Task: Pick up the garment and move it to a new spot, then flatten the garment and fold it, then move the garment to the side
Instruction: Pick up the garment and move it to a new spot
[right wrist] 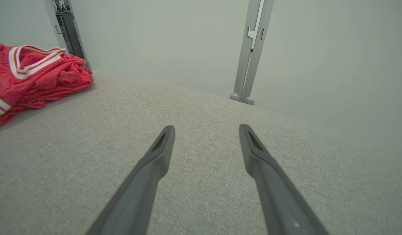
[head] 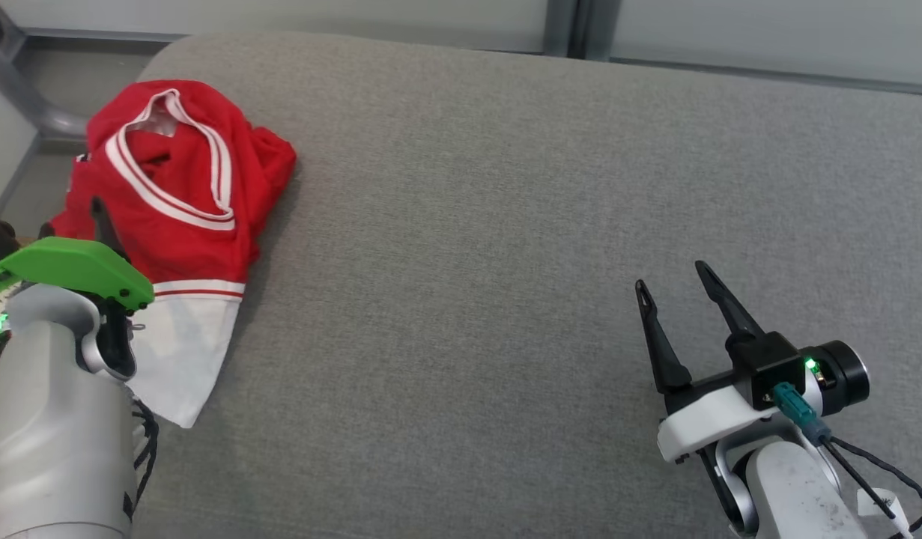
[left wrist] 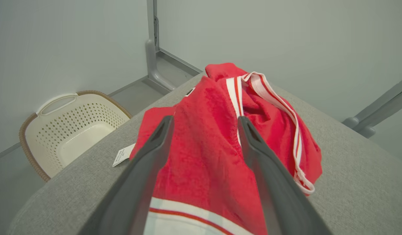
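Nearest the robot, the right tool sits low over the bare lower right of the grey fabric-covered bench. Its two long dark fingers are spread wide with nothing between them. It is well apart from the cloth, seemingly parked out of the way until flattening calls for a second grip. On the other side, the left tool, under a bright green plastic wrist cover, is likewise open and empty. Its fingers straddle the near part of the crumpled red knit garment with white striped trim and a white hem panel; whether the tips touch the fabric I cannot tell. That stance suits the first step, a pinch on the bunched red cloth to lift it to a new spot, so the task looks to be at its very start. The garment lies in a heap at the left end of the bench, close to the edge, with its white hem towards the robot and its striped neckline farther off. A small white paper tag lies beside it. Beyond that edge, on the floor, stands a cream perforated plastic laundry basket with a brown woven rim, and behind everything are pale walls with grey metal posts.
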